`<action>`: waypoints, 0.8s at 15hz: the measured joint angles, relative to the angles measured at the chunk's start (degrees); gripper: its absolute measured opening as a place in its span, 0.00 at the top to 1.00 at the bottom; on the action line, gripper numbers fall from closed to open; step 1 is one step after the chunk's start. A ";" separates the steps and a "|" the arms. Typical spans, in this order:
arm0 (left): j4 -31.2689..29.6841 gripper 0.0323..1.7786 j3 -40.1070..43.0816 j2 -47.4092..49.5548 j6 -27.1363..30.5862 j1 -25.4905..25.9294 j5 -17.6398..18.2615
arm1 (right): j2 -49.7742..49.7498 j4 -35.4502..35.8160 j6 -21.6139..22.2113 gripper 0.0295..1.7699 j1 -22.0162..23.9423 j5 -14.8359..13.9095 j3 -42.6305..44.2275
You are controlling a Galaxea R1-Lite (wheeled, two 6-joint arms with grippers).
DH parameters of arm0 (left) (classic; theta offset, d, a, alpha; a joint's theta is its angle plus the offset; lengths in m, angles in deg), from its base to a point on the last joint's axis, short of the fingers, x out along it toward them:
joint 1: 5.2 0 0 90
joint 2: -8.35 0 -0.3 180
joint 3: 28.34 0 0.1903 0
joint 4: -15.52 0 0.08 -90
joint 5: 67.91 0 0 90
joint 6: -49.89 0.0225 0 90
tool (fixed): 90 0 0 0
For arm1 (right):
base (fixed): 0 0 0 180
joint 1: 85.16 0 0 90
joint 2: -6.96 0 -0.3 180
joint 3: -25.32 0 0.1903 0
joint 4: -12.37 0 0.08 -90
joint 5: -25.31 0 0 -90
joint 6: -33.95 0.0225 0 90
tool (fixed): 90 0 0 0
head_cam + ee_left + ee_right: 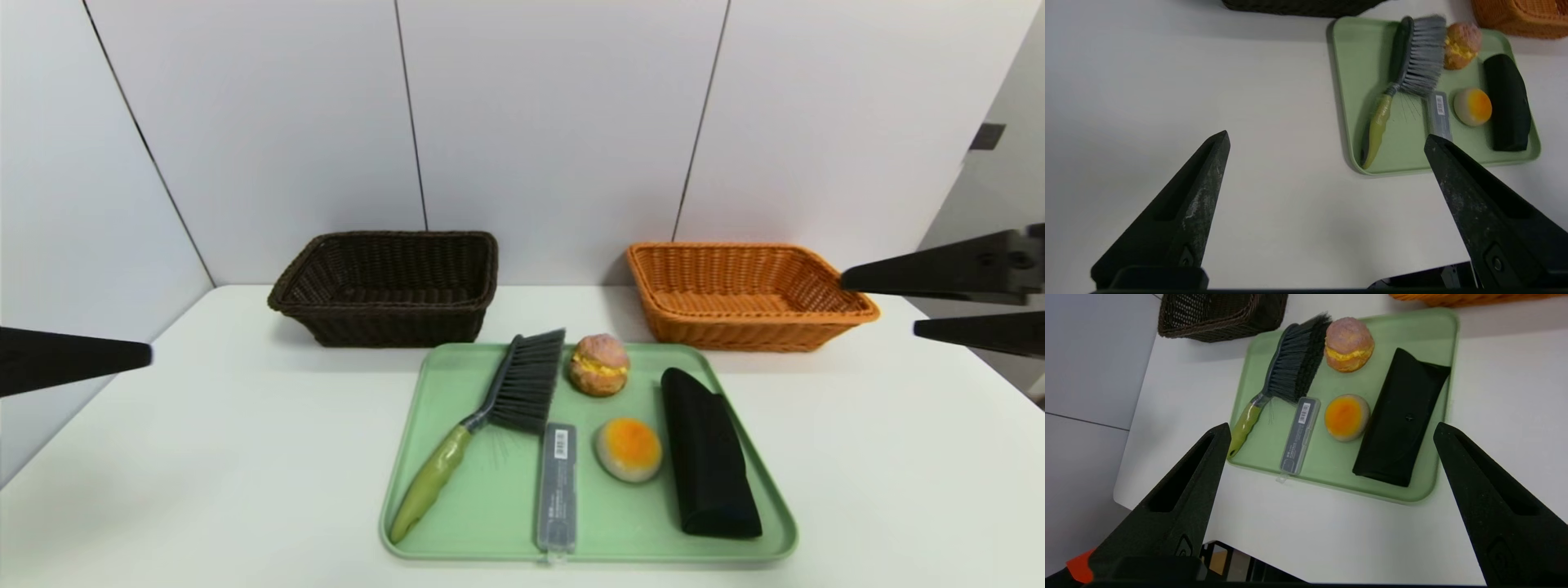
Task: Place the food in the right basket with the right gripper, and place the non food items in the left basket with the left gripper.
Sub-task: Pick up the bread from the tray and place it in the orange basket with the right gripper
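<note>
Nearest the head camera lies a pale green tray (490, 498) on the white table (204, 457), carrying all five items. Along its left side a hand brush (498, 416) rests diagonally, green handle toward the near corner and grey bristles toward the far edge. Just beside the bristles sits the pinkish-brown cream puff (599, 365) with yellow filling. A slim grey case (557, 485) with a barcode label lies lengthwise at the tray's middle, its near end reaching the front rim. Next to it on the right is the pale bun (628, 449) with an orange top, and beyond that a long black pouch (709, 456) lies along the right side. Behind the tray, toward the wall, the dark brown wicker basket (388, 286) stands at left and the orange wicker basket (747, 294) at right, well apart from each other. Both arms hover above the table on either side of the tray, touching nothing: the left gripper (1327, 139) has its fingers spread wide and holds nothing, and the right gripper (1331, 430) is likewise spread wide and carrying nothing.
</note>
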 joint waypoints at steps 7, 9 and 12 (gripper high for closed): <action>-6.12 0.05 -1.51 -15.13 -0.39 -15.08 -3.67 | 15.21 -8.44 2.51 0.03 -6.50 -7.07 3.91; -9.09 0.05 -1.46 -18.52 -0.67 -17.34 -3.85 | 17.94 -8.35 2.54 0.03 -8.18 -7.16 4.83; -9.64 0.05 -1.63 -21.55 -1.57 -19.82 -4.02 | 22.13 -8.41 4.55 0.03 -10.97 -7.34 8.81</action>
